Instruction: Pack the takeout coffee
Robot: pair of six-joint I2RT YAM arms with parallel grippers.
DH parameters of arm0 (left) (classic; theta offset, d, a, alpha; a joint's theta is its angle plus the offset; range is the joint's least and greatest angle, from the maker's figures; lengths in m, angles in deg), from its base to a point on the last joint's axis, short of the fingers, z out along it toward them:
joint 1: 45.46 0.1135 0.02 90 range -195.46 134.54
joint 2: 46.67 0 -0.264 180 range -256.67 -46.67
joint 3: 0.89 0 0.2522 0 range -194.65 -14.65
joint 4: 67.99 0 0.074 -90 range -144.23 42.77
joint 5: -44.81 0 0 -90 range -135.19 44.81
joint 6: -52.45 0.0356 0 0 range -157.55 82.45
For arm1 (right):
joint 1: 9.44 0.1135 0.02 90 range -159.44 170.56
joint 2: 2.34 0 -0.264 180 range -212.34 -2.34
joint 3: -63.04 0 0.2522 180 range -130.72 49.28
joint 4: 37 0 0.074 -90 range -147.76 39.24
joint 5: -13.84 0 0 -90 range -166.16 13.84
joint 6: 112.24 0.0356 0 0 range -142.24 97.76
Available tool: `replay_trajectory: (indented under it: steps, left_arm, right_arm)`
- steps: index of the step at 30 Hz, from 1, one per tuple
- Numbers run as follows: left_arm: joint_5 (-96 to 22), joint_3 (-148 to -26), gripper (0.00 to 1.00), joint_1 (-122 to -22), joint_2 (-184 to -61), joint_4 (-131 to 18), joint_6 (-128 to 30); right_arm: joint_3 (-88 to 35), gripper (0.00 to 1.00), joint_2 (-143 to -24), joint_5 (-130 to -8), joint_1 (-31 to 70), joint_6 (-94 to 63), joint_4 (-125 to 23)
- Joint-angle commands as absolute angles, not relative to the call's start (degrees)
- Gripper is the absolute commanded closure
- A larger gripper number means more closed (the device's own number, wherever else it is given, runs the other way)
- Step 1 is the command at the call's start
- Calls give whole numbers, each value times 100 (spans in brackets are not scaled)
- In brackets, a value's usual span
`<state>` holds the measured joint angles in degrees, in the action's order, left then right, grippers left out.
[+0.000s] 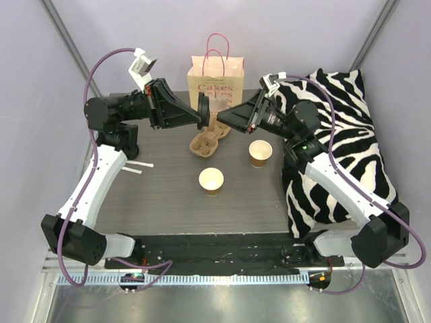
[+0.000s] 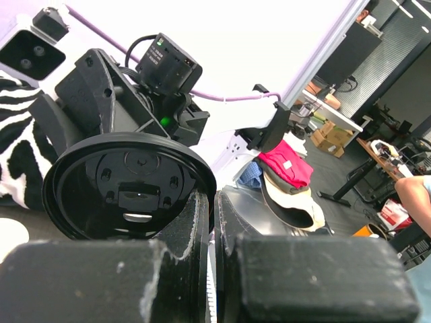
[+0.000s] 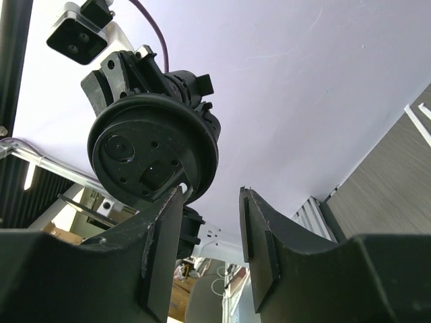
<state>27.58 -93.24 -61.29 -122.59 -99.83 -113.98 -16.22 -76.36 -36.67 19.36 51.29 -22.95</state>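
My left gripper (image 1: pixel 202 113) is shut on the rim of a black coffee lid (image 2: pixel 128 185) and holds it in the air above the cardboard cup carrier (image 1: pixel 209 138). In the left wrist view the jaws (image 2: pixel 214 222) are nearly touching, with the lid to their left. My right gripper (image 1: pixel 222 116) is open and faces the lid from the right. In the right wrist view the lid (image 3: pixel 155 151) stands beside its left finger (image 3: pixel 161 235), not between the fingers. Two open paper cups (image 1: pixel 211 180) (image 1: pixel 260 153) stand on the table without lids.
A paper bag (image 1: pixel 217 84) with pink handles stands at the back behind the carrier. A zebra-striped pillow (image 1: pixel 337 148) lies along the right side under my right arm. Two white stirrers (image 1: pixel 138 167) lie on the left of the table.
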Motion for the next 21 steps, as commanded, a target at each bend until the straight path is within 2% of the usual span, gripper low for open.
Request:
replay_trajectory:
  steps: [1,13,21]
  left_arm:
    - [2591,-9568,100,-6145,-12287,-10213,-11253]
    - [2547,-9568,100,-6137,-12278,-10213,-11217]
    - [2547,-9498,100,-6137,-12252,-10257,-11209]
  right_arm:
    - [-1945,53,-7670,-3740,2114,5369,-1903]
    - [-2068,55,-7872,-3801,2369,5545,-1947]
    - [-2270,61,-7978,-3810,2387,5598,-1851]
